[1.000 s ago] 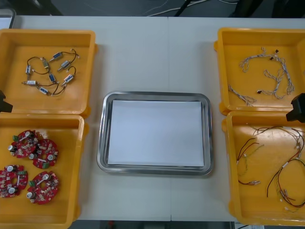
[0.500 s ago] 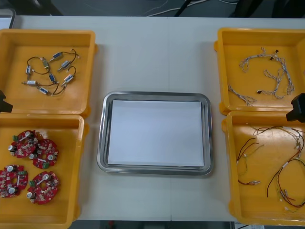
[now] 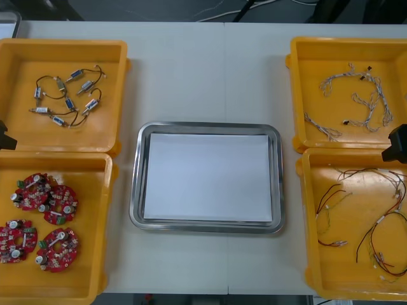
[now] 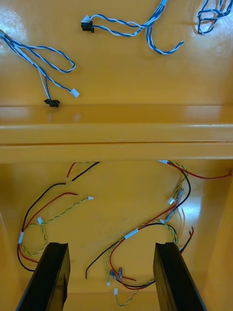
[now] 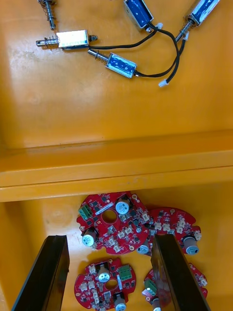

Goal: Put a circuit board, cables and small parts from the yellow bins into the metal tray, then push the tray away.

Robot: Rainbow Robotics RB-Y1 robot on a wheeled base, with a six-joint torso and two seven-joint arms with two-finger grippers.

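Observation:
The metal tray (image 3: 278, 178), white inside, lies at the table's middle with nothing in it. Several round red circuit boards (image 3: 43, 219) sit in the near left yellow bin (image 3: 105, 241); in the left wrist view the circuit boards (image 5: 114, 226) lie under my open left gripper (image 5: 110, 279). Small metal parts (image 3: 67, 95) on black leads fill the far left bin; the small metal parts (image 5: 119, 64) lie beyond the bins' shared wall. My open right gripper (image 4: 110, 277) hovers over the red and yellow cables (image 4: 145, 228). Twisted blue and white cables (image 4: 131, 26) lie beyond. The left gripper (image 3: 5, 136) and right gripper (image 3: 397, 145) sit at the side edges.
Two yellow bins stand at the right: the far one (image 3: 299, 95) holds blue and white cables (image 3: 356, 101), the near one (image 3: 305, 222) holds red, yellow and black cables (image 3: 369, 222). Bare table lies beyond the tray and in front of it.

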